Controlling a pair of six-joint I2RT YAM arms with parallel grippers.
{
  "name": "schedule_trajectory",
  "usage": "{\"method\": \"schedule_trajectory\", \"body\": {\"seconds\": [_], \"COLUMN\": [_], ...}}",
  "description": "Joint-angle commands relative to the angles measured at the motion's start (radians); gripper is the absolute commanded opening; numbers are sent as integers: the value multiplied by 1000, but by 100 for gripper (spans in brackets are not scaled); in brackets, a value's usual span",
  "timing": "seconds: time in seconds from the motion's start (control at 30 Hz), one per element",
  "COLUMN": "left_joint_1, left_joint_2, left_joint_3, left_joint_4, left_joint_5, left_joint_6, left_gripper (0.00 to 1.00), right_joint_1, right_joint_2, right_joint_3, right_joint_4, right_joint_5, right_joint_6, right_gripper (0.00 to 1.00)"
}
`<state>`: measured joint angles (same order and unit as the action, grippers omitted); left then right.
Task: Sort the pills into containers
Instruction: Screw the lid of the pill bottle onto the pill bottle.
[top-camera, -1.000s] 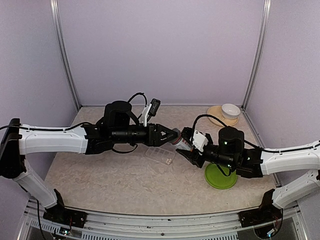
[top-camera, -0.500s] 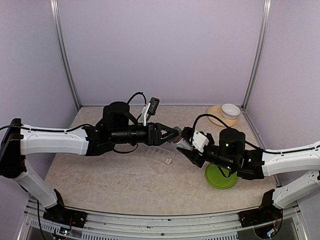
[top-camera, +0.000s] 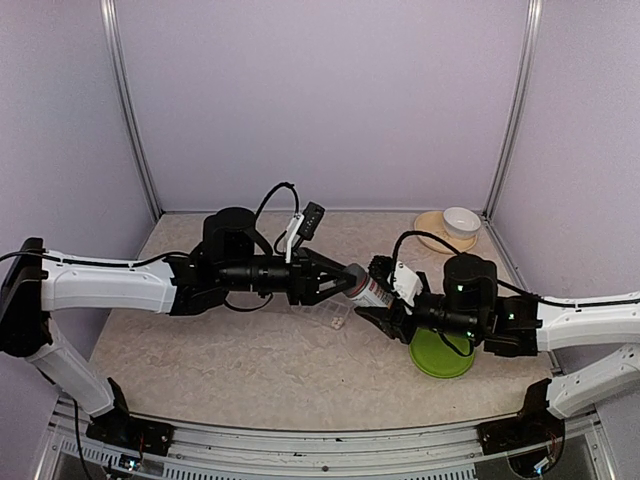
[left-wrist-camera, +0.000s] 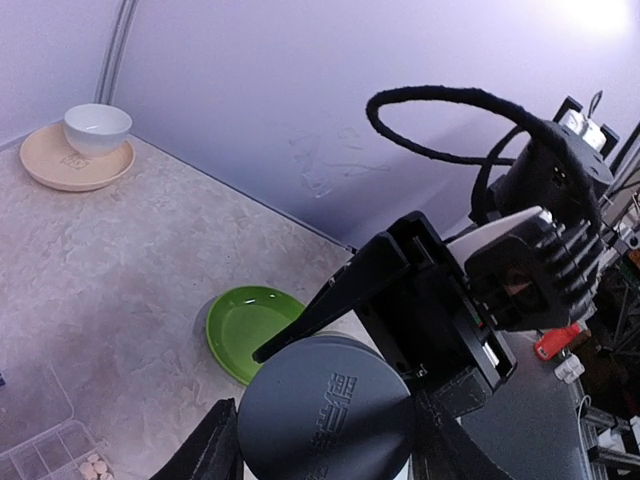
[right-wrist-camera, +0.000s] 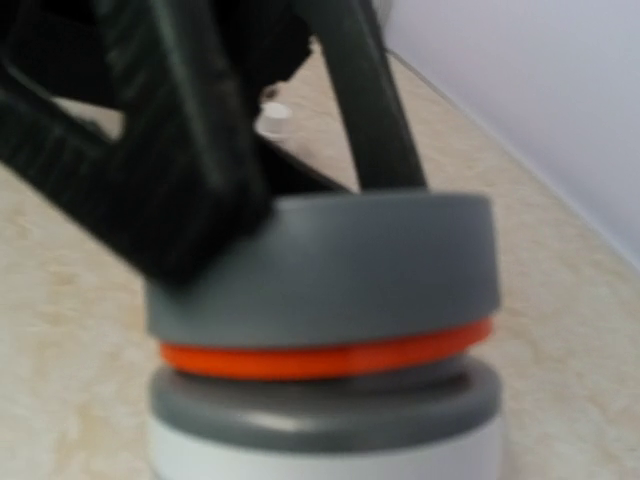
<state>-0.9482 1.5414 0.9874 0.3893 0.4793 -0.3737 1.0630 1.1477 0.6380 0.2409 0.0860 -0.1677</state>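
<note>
A white pill bottle (top-camera: 370, 292) with a grey cap is held in the air between both arms, over the right end of the clear pill box (top-camera: 322, 310). My left gripper (top-camera: 350, 277) is shut on the grey cap (left-wrist-camera: 325, 410), a finger on each side. My right gripper (top-camera: 382, 306) is shut on the bottle's white body (right-wrist-camera: 320, 455). An orange ring (right-wrist-camera: 320, 357) shows between the cap and a grey collar. The pill box's corner (left-wrist-camera: 45, 458) shows with small tan pills (left-wrist-camera: 92, 467) in one compartment.
A green plate (top-camera: 440, 354) lies under my right arm and also shows in the left wrist view (left-wrist-camera: 248, 328). A white bowl (top-camera: 461, 220) sits on a tan plate (top-camera: 432, 230) at the back right corner.
The bottle and both grippers have shifted a little toward the near edge. Both stay shut on the bottle.
</note>
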Motion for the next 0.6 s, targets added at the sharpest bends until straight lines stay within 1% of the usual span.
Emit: {"method": "schedule_trajectory", "body": {"seconds": [0.0,0.13,0.2,0.37,0.47,0.57], "left_joint_1": [-32,-31,-31,-32,-32,-32], "left_joint_2": [-20,-52,-64,-84,-88,-99], "left_joint_3": [-33,-30,-32,-30,-31,-40], "left_joint_4": [-16,-62,-73,-106,-120,-113], "left_joint_5": [147,181,203,238,253,254], "left_joint_6": [131,199,223,266,283,284], "left_gripper": [45,46,48,50,56,67], "right_joint_1": [22,22,22,20,22,20], "right_joint_2": [-39,-43,-46,-45,-46,-58], "right_joint_3": [97,116,117,115,114,107], "right_joint_4": [53,3,-11,-39,-41,-36], "right_joint_5": [-122,-178,-195,-238,-255,-249], "right_joint_6": [101,147,165,193,211,215], "right_gripper": [21,22,22,22,22,22]}}
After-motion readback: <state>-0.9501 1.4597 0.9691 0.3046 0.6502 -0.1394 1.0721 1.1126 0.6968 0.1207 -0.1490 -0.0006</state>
